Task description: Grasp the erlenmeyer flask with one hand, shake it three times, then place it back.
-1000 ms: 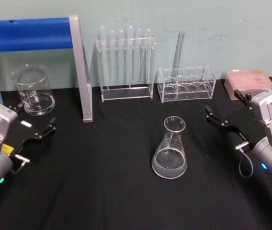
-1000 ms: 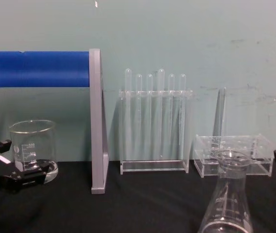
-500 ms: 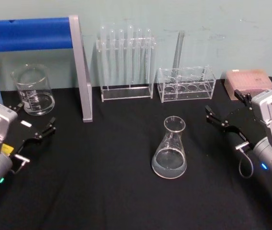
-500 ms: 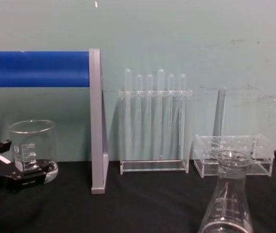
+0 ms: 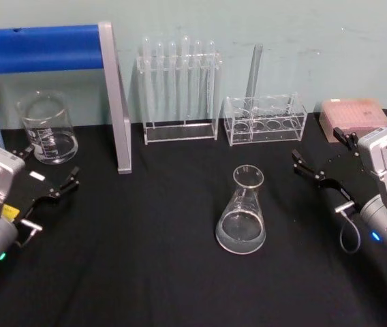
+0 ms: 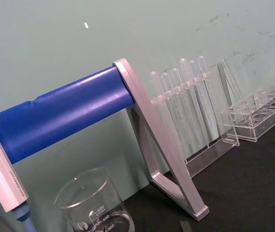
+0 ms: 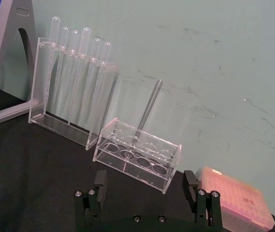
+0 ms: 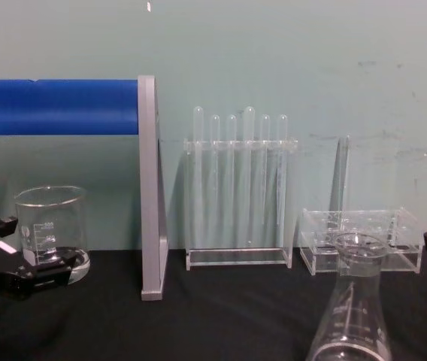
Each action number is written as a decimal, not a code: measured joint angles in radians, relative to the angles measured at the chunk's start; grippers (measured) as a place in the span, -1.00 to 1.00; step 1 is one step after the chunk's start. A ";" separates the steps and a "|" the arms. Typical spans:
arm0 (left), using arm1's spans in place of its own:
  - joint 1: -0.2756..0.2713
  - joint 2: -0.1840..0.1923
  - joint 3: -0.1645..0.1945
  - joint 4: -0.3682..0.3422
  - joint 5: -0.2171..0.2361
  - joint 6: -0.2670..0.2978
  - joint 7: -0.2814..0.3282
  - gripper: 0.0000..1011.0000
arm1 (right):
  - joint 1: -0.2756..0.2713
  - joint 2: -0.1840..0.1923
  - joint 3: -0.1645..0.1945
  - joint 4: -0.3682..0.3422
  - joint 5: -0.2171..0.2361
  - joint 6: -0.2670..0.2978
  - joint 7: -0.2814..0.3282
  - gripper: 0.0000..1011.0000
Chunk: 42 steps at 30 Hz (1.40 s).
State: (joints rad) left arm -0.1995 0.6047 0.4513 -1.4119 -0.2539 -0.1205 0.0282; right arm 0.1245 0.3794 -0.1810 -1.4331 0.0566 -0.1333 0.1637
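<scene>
Erlenmeyer flask (image 5: pixel 241 212) upright, untouched; beaker (image 5: pixel 47 128) marks unreadable; left gripper (image 5: pixel 49 174) and right gripper (image 5: pixel 321 154) fingers spread.

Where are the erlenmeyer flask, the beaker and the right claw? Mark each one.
erlenmeyer flask (image 5: pixel 241 221), head view, on its conical body.
beaker (image 5: pixel 46 129), head view, on its glass wall.
right claw (image 5: pixel 321 160), head view, between its open fingertips.

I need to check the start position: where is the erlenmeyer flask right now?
In the head view the erlenmeyer flask stands upright on the black table, centre-right, in front of the low clear rack, with the open right gripper to its right.
</scene>
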 joint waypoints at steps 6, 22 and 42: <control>0.000 0.000 0.000 0.000 0.000 0.000 0.000 0.98 | 0.000 0.000 0.000 0.000 0.000 0.000 0.000 0.98; 0.000 0.000 0.000 0.000 0.000 0.000 0.000 0.98 | 0.000 0.000 0.000 0.000 0.000 0.000 0.000 0.98; 0.000 0.000 0.000 0.000 0.000 0.000 0.000 0.98 | 0.000 0.000 0.000 0.000 0.000 0.000 0.000 0.98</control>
State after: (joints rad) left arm -0.1995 0.6047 0.4514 -1.4120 -0.2539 -0.1205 0.0283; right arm 0.1245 0.3794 -0.1810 -1.4330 0.0565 -0.1334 0.1638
